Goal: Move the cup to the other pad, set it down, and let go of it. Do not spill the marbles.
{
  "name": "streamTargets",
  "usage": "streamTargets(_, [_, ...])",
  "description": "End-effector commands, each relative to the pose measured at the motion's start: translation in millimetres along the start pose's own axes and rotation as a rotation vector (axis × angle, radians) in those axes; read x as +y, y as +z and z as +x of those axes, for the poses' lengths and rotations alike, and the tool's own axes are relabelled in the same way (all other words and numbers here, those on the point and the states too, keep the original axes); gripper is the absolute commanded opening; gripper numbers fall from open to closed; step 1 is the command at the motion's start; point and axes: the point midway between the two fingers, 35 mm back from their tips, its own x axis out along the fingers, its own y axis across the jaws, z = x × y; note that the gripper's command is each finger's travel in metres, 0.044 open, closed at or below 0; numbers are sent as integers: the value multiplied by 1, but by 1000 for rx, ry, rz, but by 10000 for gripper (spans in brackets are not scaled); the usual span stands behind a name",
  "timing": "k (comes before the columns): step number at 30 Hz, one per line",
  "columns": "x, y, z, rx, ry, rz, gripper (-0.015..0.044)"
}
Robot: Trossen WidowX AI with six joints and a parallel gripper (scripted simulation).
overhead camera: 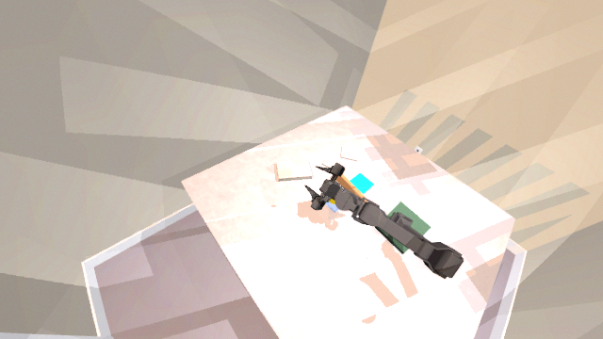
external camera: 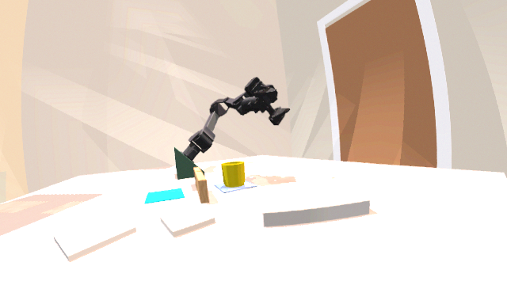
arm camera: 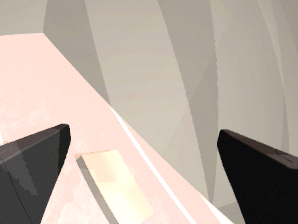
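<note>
One arm, three views, no readable text or brand marks in any.

Top: arm [overhead camera: 400, 231] stretches from a dark green base plate [overhead camera: 415, 218] toward table [overhead camera: 292, 282] centre. Gripper [overhead camera: 317, 180] has fingers spread wide, nothing between them. Cup mostly hidden under the wrist, only a yellow sliver [overhead camera: 333, 201] shows, w/ a bit of light blue pad [overhead camera: 333, 208] just beside it. Cyan pad [overhead camera: 362, 183] sits on the far side of the arm, w/ a wooden block [overhead camera: 350, 185] near its edge. Flat pale slab [overhead camera: 293, 170] near the fingertips, smaller one [overhead camera: 350, 152] beyond it.

Exterior: yellow cup [external camera: 233, 173] stands upright on the light blue pad [external camera: 238, 188]. Marbles not visible from this angle. Gripper [external camera: 277, 114] is high above the table, well apart from cup, claw apart. Wooden block [external camera: 201, 184] stands on edge between cup and cyan pad [external camera: 165, 195]. Three pale slabs in front: [external camera: 95, 242], [external camera: 188, 222], [external camera: 316, 214].

Wrist: both dark fingers at frame edges, wide gap, nothing held. Pale slab [arm camera: 115, 189] lies on the table below, between them. Cup not in this view.
</note>
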Motion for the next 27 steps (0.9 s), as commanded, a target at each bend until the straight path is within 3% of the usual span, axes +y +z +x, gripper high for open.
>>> streamTargets(1, [0, -3, 2, 18, 2, 6, 374])
streamTargets(5, [-12, -74, 20, 378, 23, 170, 269])
streamTargets(9, [-23, -145, 11, 777, -10, 450, 167])
streamTargets(14, [-28, -200, -24, 1221, -132, 912, 167])
streamTargets(18, [-26, -212, -53, 1518, -289, 1359, 167])
streamTargets(20, [-26, -210, -59, 1597, -347, 1508, 167])
streamTargets(27, [-30, -212, -56, 1606, -354, 1527, 167])
